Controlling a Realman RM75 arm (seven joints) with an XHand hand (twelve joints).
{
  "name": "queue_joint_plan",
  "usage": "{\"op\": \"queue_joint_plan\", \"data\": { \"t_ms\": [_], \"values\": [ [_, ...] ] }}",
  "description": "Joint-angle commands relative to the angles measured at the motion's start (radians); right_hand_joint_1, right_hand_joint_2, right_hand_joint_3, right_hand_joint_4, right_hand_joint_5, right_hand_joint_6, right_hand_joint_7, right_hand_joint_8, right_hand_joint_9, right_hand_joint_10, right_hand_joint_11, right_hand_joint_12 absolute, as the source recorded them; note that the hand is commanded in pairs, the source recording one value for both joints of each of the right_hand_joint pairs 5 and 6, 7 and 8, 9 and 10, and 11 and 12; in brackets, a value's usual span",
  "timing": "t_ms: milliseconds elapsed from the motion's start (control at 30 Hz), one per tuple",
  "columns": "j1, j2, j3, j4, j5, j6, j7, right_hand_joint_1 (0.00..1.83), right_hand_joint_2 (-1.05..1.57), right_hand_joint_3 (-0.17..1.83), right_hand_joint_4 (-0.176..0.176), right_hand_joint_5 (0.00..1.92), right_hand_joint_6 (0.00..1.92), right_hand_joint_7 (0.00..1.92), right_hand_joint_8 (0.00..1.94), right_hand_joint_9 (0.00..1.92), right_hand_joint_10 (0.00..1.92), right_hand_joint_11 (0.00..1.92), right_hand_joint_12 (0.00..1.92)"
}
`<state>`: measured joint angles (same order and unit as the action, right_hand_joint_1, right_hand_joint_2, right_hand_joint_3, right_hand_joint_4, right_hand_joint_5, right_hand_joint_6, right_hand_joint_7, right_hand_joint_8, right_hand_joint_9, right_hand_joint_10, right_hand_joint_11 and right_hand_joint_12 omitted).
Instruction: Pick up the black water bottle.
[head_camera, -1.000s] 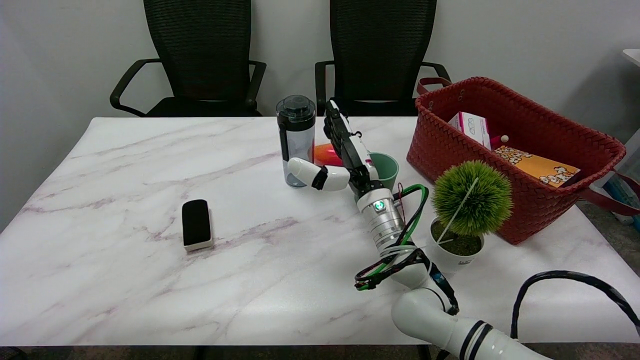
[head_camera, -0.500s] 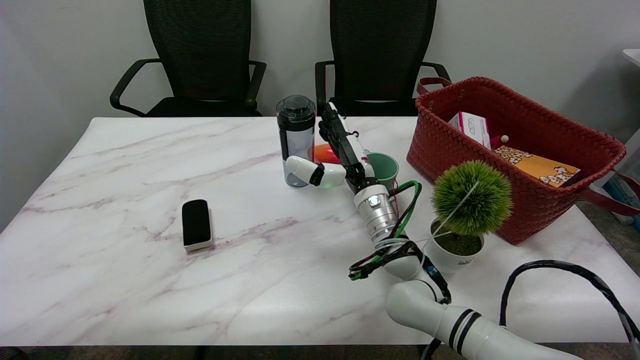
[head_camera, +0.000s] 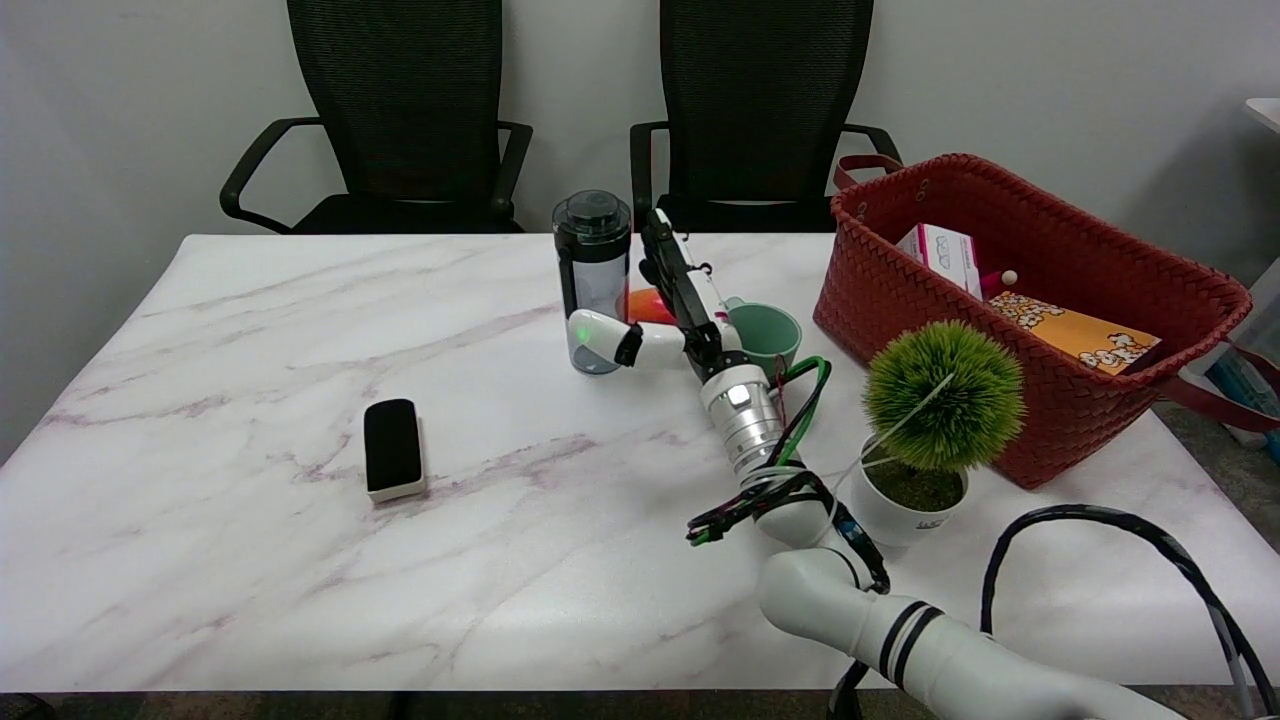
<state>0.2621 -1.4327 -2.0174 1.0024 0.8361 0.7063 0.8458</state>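
Observation:
The black water bottle (head_camera: 592, 272) stands upright at the back middle of the marble table (head_camera: 300, 500); it has a black lid and a clear body. My right hand (head_camera: 668, 305) reaches in from the lower right, just to the bottle's right, and is open. Its white thumb lies across the front of the bottle's lower part, while the black fingers stretch up beside the bottle's right side. Whether they touch the bottle is unclear. Nothing is held.
A green cup (head_camera: 765, 338) and an orange thing (head_camera: 646, 303) sit right behind the hand. A small potted plant (head_camera: 935, 418) stands by my forearm. A red woven basket (head_camera: 1030, 290) with boxes fills the right. A black eraser (head_camera: 392, 447) lies at front left. Two chairs (head_camera: 405, 110) stand behind.
My right hand and arm have moved a little left and farther toward the bottle; the thumb now lies in front of its lower part. The bottle has not moved.

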Motion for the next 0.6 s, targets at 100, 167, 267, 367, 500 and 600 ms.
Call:
{"op": "queue_joint_plan", "data": {
  "t_ms": [100,167,267,367,500,600],
  "values": [
    [0.045,-0.014,0.008,-0.084,0.029,0.006,0.000,0.92,0.02,0.79,0.000,0.00,0.00,0.00,0.00,0.04,0.04,0.11,0.11],
    [0.049,-0.014,0.005,-0.090,0.041,0.006,0.000,0.92,0.02,0.78,0.000,0.00,0.00,0.00,0.00,0.03,0.03,0.10,0.10],
    [0.058,-0.014,0.004,-0.097,0.046,0.005,0.000,0.92,0.01,0.79,0.000,0.00,0.00,0.00,0.00,0.03,0.03,0.09,0.09],
    [0.067,-0.014,0.001,-0.106,0.046,-0.001,0.000,0.92,0.00,0.79,0.000,0.00,0.00,0.00,0.00,0.02,0.02,0.09,0.09],
    [0.077,-0.019,-0.001,-0.118,0.046,-0.002,0.000,0.92,0.00,0.78,0.000,0.00,0.00,0.00,0.00,0.02,0.02,0.08,0.08],
    [0.084,-0.025,-0.003,-0.125,0.046,-0.002,0.000,0.92,0.00,0.79,0.000,0.00,0.00,0.00,0.00,0.02,0.02,0.08,0.08]
  ]
}}
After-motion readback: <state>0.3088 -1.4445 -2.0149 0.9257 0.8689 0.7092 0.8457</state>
